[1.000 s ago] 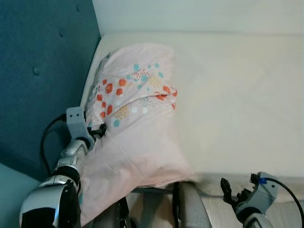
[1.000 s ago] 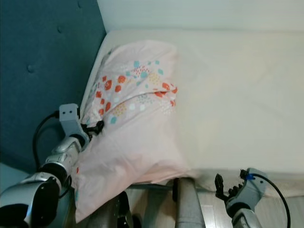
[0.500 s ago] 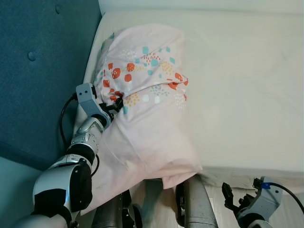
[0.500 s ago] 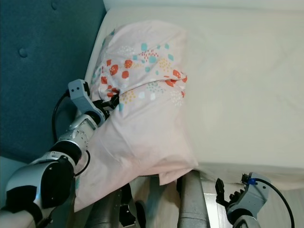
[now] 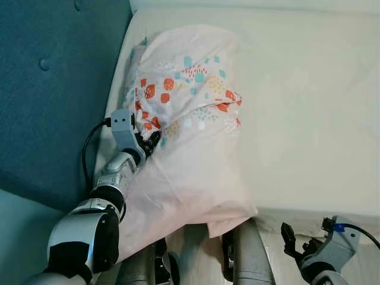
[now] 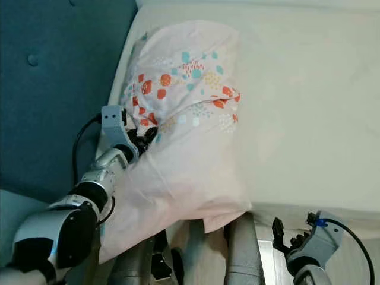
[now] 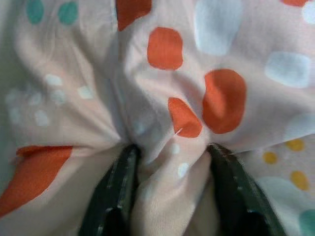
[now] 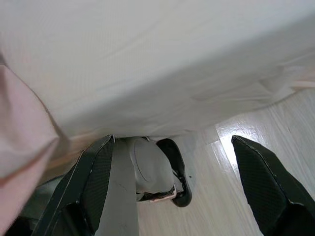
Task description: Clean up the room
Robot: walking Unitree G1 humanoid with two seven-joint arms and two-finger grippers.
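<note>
At the left, head end of the bed lies the pillow (image 5: 190, 124), pale pink with orange, teal and white spots, running lengthwise from the far corner by the headboard to the near edge of the mattress, where its plain lower end overhangs a little above the robot's legs. It sits askew rather than squared to the head of the bed, which is probably why it is being handled as part of tidying the room.

The left hand (image 5: 151, 141) is clamped on the pillow's left side, about halfway along. In the left wrist view its two black fingers (image 7: 115, 191) stand either side of a bunched fold of the spotted cover, the cloth puckering toward the pinch. Gripping the case at the side instead of the stuffing gives the arm a handle for dragging or turning the whole pillow; my guess is that the cover could slip or stretch before the filling follows.

Under the pillow, the cream sheet of the bed (image 5: 309, 107) spreads bare to the right. The teal padded headboard (image 5: 53, 89) rises along the left.

At the near right, the right hand (image 5: 303, 244) hangs idle below the mattress edge, fingers apart and holding nothing; its wrist view looks down past the bed's sheet-covered near edge to the pale wooden floor (image 8: 246, 196)
</note>
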